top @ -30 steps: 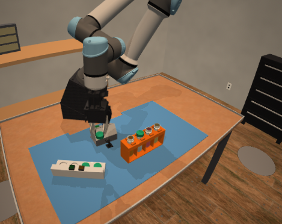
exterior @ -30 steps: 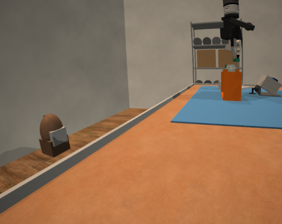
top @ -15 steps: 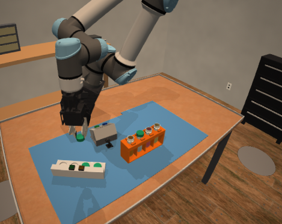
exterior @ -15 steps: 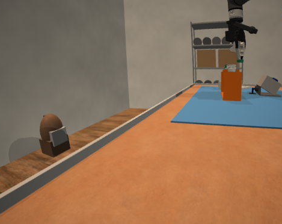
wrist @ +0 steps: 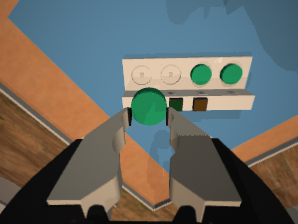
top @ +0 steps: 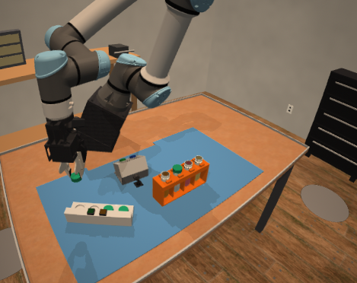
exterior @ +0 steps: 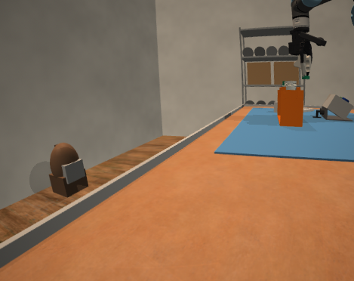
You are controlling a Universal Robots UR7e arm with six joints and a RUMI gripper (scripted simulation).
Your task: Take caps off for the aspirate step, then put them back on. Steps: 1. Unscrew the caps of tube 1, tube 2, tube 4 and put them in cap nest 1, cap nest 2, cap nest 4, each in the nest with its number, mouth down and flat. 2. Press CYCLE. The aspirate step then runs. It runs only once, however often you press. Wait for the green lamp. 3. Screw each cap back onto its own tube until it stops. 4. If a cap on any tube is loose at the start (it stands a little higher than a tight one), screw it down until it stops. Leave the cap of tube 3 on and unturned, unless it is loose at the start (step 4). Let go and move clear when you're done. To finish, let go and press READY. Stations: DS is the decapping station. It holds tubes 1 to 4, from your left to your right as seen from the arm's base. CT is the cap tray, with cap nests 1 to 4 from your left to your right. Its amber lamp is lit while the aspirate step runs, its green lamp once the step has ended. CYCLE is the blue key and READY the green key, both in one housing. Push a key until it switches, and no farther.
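Green cap: you have it hanging in the air near the cap tray (top: 100, 218) (exterior: 275, 107) (wrist: 187, 62), most likely tube 4's cap, bound for cap nest 4 (top: 80, 208) (wrist: 142, 75).
Fingers (top: 79, 166) (exterior: 308, 64): clenched on the green cap (top: 76, 177) (exterior: 306, 77) (wrist: 149, 106), one at each side.
Handling: expect it light and stiff, perhaps slippery; grip opposite sides of its rim, level, so it lands flat.
Wrist view: shows you the round nests and two seated caps (top: 116, 208) (wrist: 201, 74) clearly; the decapping station (top: 159, 190) (exterior: 291, 109) is missing.
Top view: shows you its three uncapped tubes, and tube 3 (top: 177, 168) capped.
Exterior view: the station mostly hides the tray.
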